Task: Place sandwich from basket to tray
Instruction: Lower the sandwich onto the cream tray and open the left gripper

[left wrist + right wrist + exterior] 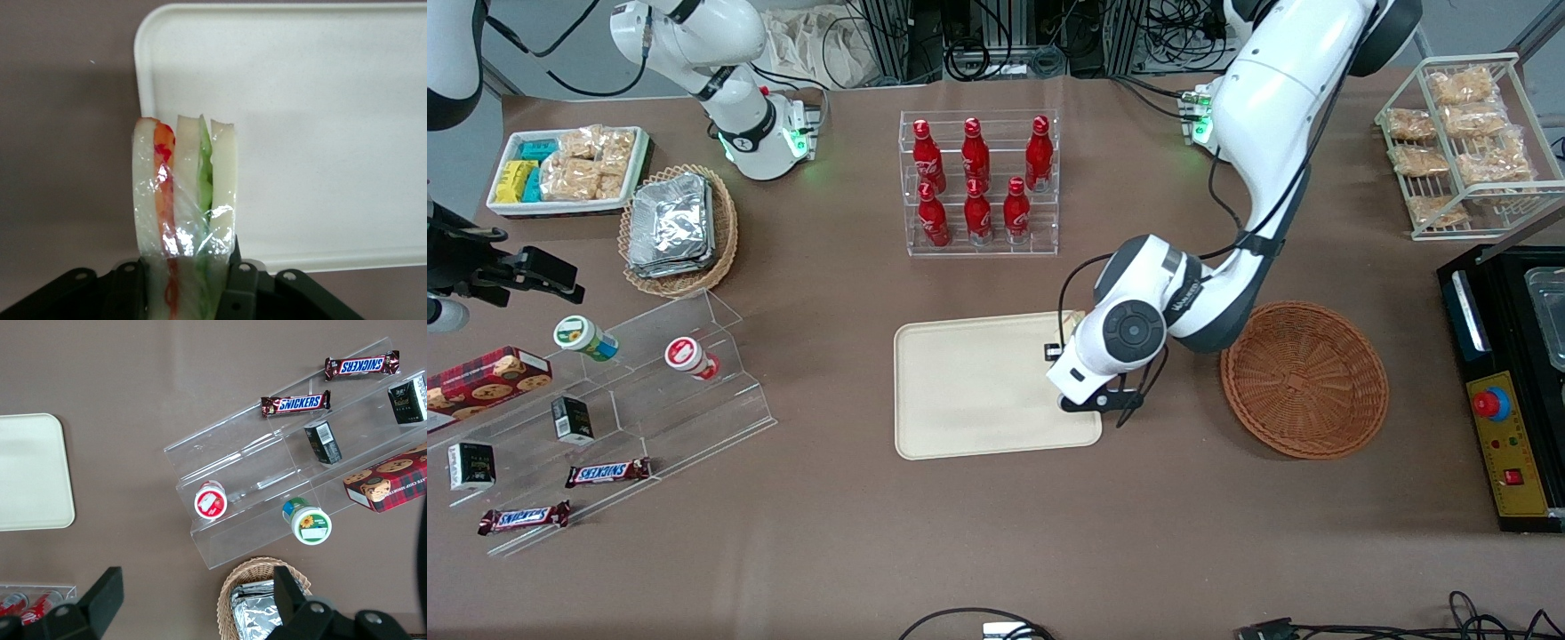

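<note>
The gripper (190,283) is clamped on the sandwich (185,193) and hangs above the tray (978,382), at the tray edge nearest the basket (1304,380), which looks empty now. I think a good way is to move a bit more toward the tray's middle, go down slowly, and let go only when the wedge touches, so it doesn't tip over the rim. Nothing lies on the tray. The bottle rack (978,182) is farther from the front camera w/ clear space between, so no obstacle.
</note>
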